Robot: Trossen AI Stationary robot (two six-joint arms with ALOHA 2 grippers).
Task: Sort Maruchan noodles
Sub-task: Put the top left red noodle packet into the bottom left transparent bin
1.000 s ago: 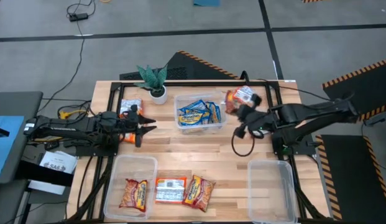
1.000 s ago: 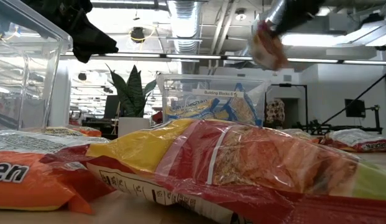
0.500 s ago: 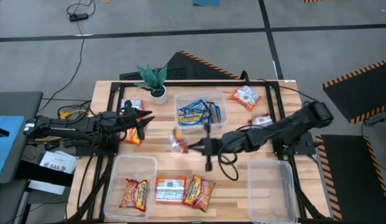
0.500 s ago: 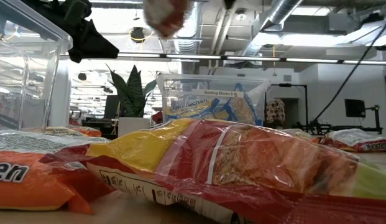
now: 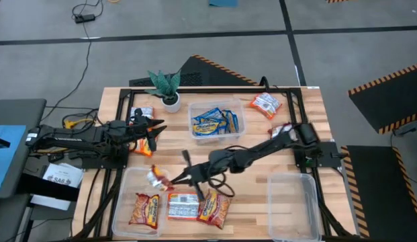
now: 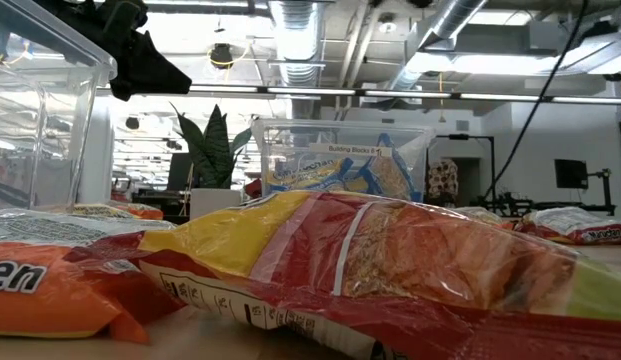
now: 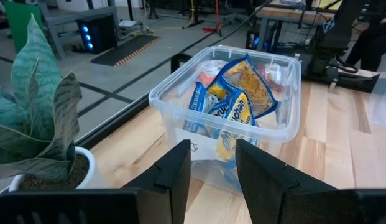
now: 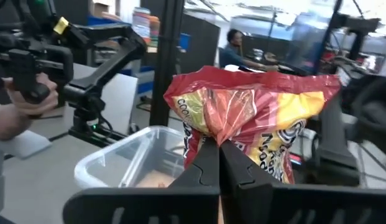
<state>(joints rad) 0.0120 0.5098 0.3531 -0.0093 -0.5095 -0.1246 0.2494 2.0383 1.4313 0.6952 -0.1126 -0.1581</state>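
Clamping my right gripper (image 8: 219, 163) on a crinkly red-and-yellow noodle packet (image 8: 252, 121), I hold it by its lower edge, the glossy film bunched where my two dark fingers press flat together. Seen from above, this packet (image 5: 156, 178) hangs at the rim of the clear left tub (image 5: 131, 176), a thin-walled rectangular plastic box near the front edge.

Inside that tub lies one flat red-and-yellow packet (image 5: 145, 208); just beside it on the bare wood sit a white-faced packet (image 5: 184, 206) and another red-and-yellow one (image 5: 214, 208). A second clear tub (image 5: 293, 205), same shape, stands at front right.

The table (image 5: 262, 158) is pale planked wood, smooth.

My left gripper (image 7: 212, 180) waits toward the left side, its blunt dark fingers apart, nothing between them.

Farther back, the middle tub (image 7: 286, 127) holds several blue-and-yellow packets (image 7: 239, 99), upright and wrinkled. A small white pot with stiff pointed leaves (image 5: 166, 87) stands beside it. Two orange-and-white packets (image 5: 265, 104) lie flat at far right, another (image 5: 142, 114) at far left.
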